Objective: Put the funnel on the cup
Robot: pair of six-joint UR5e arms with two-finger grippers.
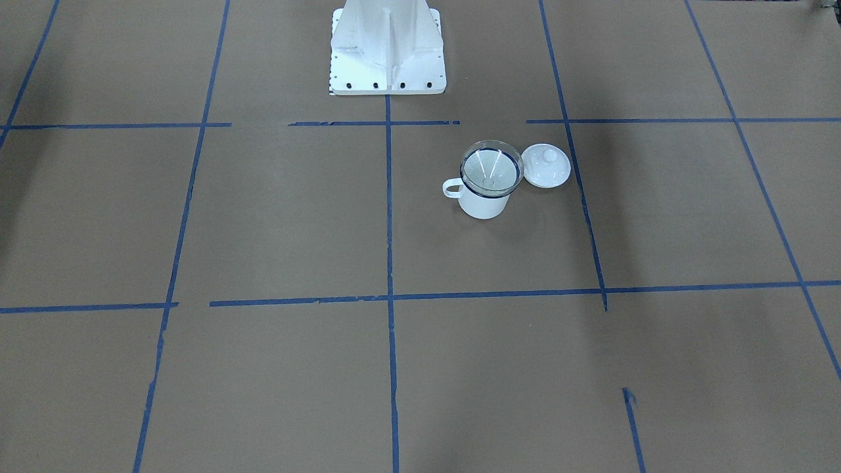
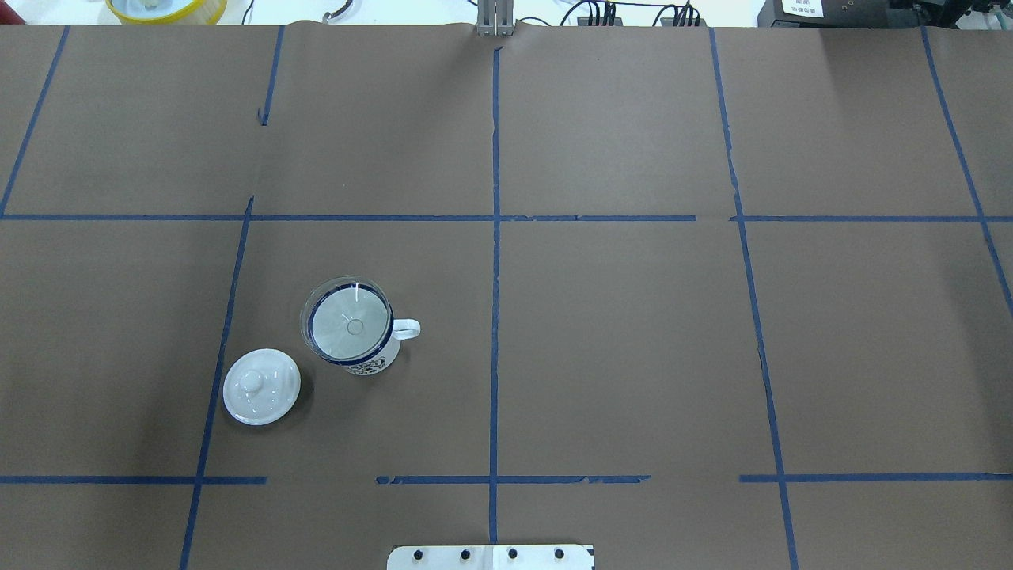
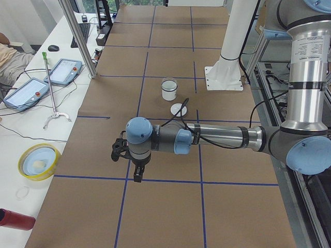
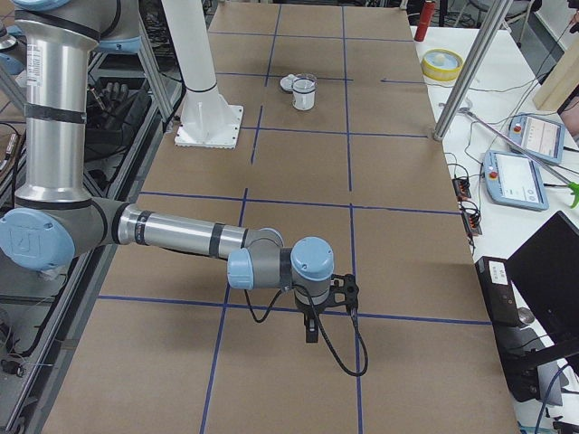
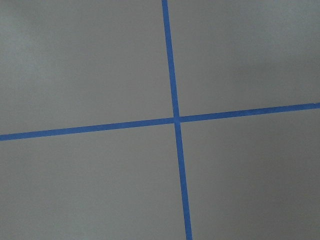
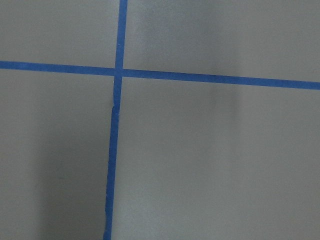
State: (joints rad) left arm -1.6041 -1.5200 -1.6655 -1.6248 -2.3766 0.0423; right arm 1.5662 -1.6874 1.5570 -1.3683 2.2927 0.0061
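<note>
From the overhead view I read the funnel (image 2: 349, 321) as already seated on the cup (image 2: 373, 362). Its clear cone sits in the dark blue rim and its narrow spout points down into the middle. The cone looks about as wide as the mouth, so I judge the rim carries it all round and it sits level, with no tilt that I can make out. The cup stands upright on the bench (image 2: 633, 356), its loop handle at 3 o'clock in that view. The lid (image 2: 261, 386) lies knob up on the bench at about 8 o'clock from the cup, near it but apart, which leaves the mouth free for the funnel.

Neither arm is near the cup. In the side views the left hand (image 3: 137, 175) and the right hand (image 4: 311, 333) hang over bare bench at opposite ends, both well apart from the cup, and I see nothing hanging from either. I cannot tell from those angles whether either hand is open or closed. Both wrist cameras show only brown paper and crossing blue tape. To my eye the placing is done, and nothing is close enough to knock the funnel.
</note>
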